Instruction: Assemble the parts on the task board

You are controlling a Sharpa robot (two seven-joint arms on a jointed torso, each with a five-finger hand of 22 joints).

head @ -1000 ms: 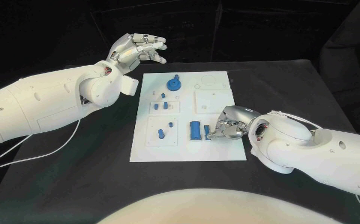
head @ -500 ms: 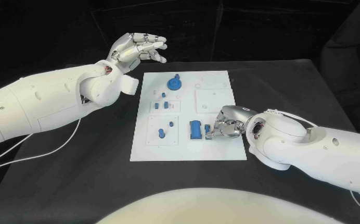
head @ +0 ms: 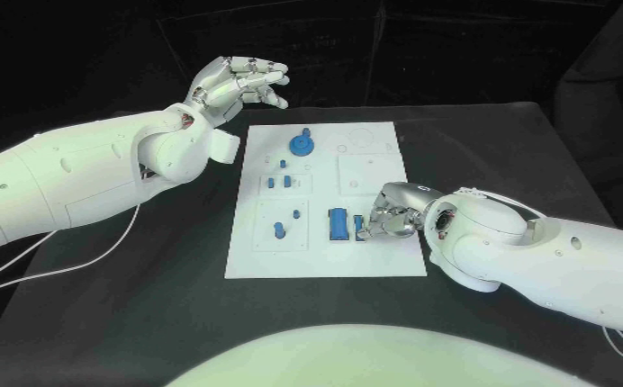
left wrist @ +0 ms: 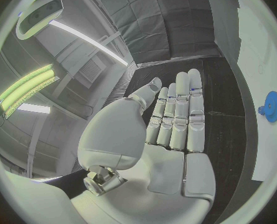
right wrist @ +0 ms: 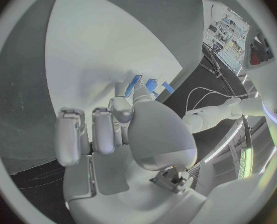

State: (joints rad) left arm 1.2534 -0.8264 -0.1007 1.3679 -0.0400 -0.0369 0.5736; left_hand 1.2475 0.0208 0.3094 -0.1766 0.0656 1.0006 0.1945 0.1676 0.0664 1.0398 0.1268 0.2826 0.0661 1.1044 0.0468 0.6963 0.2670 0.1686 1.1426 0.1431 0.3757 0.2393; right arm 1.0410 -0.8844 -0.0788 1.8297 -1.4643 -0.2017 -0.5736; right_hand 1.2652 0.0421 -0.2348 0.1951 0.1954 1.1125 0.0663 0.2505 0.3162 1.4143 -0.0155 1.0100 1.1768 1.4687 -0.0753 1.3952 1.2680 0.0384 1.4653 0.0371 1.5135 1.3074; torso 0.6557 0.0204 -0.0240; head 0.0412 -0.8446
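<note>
Left hand [head: 240,84] unchanged over the last second: raised above the table's far-left area, off the task board [head: 325,265], fingers loosely apart, holding nothing. Left wrist view confirms it: fingers straight, side by side, palm bare, and the blue gear [left wrist: 272,106] visible standing on the board beyond them.

The task board lies mid-table; the gear sits near its far edge, small blue parts [head: 276,182] in the left column, a blue block [head: 338,224] toward the near middle.

Right hand [head: 393,215] has held still over the board's right-hand side near the blue block, fingertips down by a thin blue piece [head: 358,228] just beside it. Likely there for a pick or nudge; whether it grips the piece I cannot tell. Head view shows the fingertips beside the piece; right wrist view shows fingers curled toward blue pieces [right wrist: 142,86] on the board, contact unclear.
</note>
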